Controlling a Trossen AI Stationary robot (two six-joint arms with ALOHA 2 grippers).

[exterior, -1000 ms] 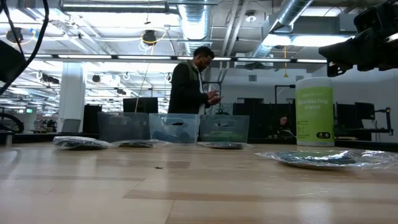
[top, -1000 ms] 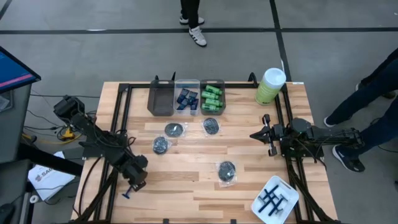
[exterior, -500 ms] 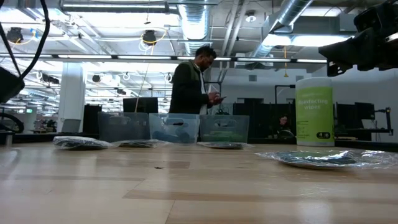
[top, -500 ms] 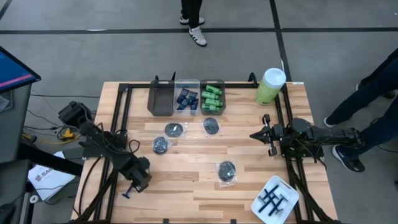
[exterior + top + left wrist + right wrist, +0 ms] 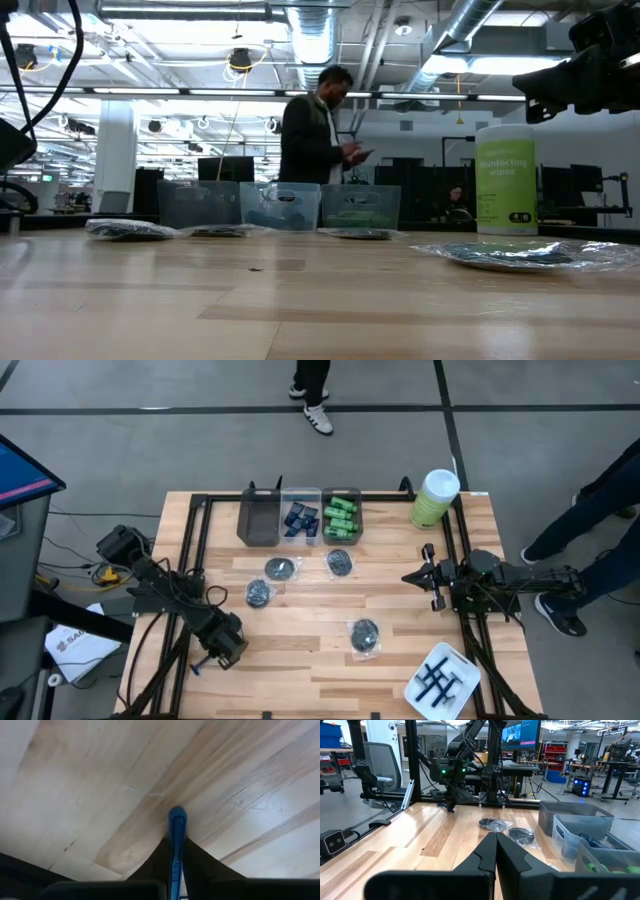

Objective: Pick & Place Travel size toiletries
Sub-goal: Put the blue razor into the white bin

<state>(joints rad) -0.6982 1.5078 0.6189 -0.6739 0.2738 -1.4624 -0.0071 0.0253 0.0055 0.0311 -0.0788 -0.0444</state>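
A thin blue razor (image 5: 199, 667) lies on the wood near the table's near left corner, and my left gripper (image 5: 222, 653) stands over it, shut on it. In the left wrist view the razor (image 5: 176, 837) runs out between the two dark fingers. Round dark crinkly packets (image 5: 280, 568) (image 5: 340, 562) (image 5: 259, 593) (image 5: 364, 635) lie flat on the table's middle. At the far edge are bins with navy tubes (image 5: 300, 518) and green bottles (image 5: 341, 518). My right gripper (image 5: 408, 576) waits shut, level, at the table's right side. My left gripper pinches the blue razor's handle (image 5: 175, 862) between its two fingers (image 5: 197, 862). The fingers come from above, pointing steeply down. The handle's rounded free end (image 5: 177, 814) sticks out past the fingertips, close over the wood. Whether the razor is clear of the table I cannot tell.
A dark grey bin (image 5: 258, 518) stands left of the two filled bins. A tall green canister with a white lid (image 5: 434, 498) is at the far right. A white tray (image 5: 441, 682) with dark razors sits at the near right corner. People stand beyond the far and right edges.
My left gripper has sunk a little and shifted slightly toward the near edge, over the blue razor. The razor's free end has turned slightly on the wood.
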